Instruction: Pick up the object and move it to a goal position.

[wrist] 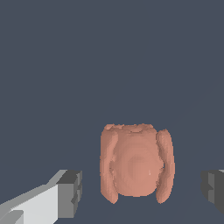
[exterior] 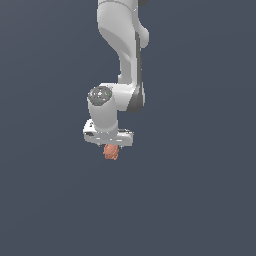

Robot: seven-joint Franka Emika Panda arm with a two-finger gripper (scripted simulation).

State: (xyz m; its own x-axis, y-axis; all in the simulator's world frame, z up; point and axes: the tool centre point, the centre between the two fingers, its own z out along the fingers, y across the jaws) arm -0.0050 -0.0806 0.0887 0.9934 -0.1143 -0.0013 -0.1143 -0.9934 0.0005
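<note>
Salmon object [wrist: 136, 165] between spread fingers [wrist: 70, 193], untouched, dark bare ground around

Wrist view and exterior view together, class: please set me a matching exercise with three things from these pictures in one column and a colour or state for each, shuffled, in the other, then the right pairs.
Column one:
1. object
2. gripper
3. fingertips

Column two:
A. dark grey pads at the ends of white fingers
B. open, with a gap on each side of what lies between
C. salmon, lumpy surface

Pairs: 1-C, 2-B, 3-A.

In the exterior view the object shows just under the gripper.
</note>
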